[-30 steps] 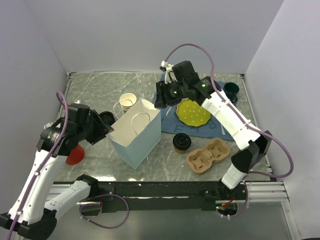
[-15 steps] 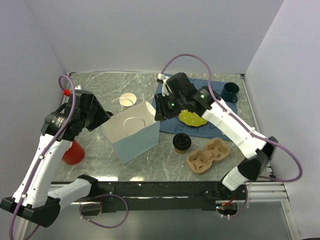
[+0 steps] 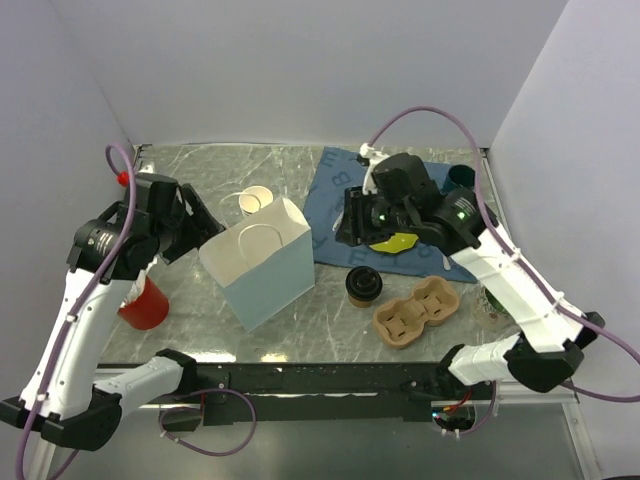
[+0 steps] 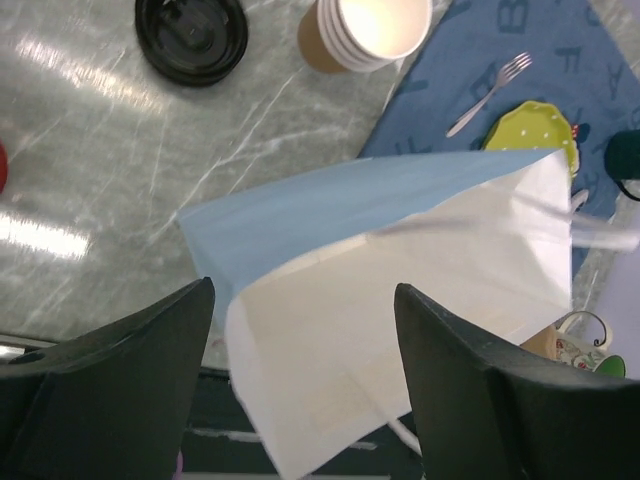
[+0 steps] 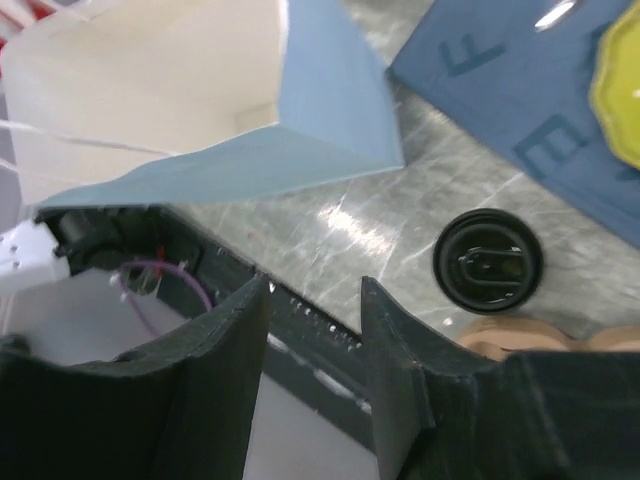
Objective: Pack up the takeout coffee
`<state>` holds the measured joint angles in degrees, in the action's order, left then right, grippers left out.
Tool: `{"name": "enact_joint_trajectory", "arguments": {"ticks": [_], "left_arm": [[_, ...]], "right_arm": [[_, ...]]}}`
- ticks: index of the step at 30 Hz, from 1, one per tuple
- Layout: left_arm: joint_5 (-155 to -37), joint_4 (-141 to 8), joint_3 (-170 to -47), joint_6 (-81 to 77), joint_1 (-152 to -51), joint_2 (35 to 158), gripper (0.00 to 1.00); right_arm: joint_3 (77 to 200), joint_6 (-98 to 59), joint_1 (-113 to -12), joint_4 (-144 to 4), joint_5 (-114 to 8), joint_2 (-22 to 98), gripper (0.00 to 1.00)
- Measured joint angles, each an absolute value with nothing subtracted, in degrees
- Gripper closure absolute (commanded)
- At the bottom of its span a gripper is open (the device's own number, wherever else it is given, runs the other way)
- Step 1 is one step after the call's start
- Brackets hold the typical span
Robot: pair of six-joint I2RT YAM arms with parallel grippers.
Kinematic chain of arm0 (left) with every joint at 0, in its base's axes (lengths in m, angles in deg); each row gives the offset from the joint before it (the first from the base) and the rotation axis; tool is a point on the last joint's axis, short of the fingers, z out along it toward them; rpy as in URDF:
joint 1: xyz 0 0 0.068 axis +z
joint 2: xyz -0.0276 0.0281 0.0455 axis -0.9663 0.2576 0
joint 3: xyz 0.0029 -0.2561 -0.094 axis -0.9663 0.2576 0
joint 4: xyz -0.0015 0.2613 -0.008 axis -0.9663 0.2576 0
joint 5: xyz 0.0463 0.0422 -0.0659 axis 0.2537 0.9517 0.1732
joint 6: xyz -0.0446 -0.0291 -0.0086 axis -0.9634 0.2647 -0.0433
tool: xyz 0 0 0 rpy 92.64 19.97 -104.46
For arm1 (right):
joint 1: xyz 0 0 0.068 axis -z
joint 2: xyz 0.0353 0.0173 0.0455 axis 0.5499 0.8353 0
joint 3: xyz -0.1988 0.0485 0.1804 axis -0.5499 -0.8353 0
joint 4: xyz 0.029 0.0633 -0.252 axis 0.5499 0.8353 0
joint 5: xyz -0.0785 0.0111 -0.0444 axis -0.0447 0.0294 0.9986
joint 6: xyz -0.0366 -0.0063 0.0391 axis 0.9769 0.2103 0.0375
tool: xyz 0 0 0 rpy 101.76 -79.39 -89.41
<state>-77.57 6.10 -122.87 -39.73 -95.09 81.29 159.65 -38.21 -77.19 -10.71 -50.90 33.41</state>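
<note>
Both empty — left gripper (image 4: 302,292) wide, right gripper (image 5: 313,290) narrower — takeout coffee (image 3: 363,285) near paper bag (image 3: 268,275).

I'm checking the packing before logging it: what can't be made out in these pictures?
- Top view: green mug partly behind the right arm.
- Top view: yellow plate largely under that arm's wrist.
- Top view: floor of the paper bag hidden by its own walls.
- Right wrist: takeout coffee shows only its black lid; the cup beneath is hidden.
</note>
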Motion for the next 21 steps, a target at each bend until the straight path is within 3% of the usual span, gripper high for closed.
{"name": "enact_joint_trajectory", "arguments": {"ticks": [7,10,19,21], "left_arm": [[-78.13,9.51,-117.30,-45.55,-95.09,74.15,0.30],[-79.25,9.18,-114.46,-47.38,-95.09,71.61,0.36],[-82.81,6.21,-108.47,-49.26,-95.09,71.09,0.75],[-83.55,5.86,-108.03,-48.45,-95.09,71.28,0.79]], "right_arm": [[150.51,-39.50,-69.63,-11.28,-46.52,23.60,0.60],[150.14,-38.54,-66.37,-9.29,-46.39,23.05,0.59],[144.87,-39.28,-65.54,1.64,-40.27,22.05,0.56],[141.20,-39.30,-64.91,3.25,-38.83,20.89,0.54]]}}
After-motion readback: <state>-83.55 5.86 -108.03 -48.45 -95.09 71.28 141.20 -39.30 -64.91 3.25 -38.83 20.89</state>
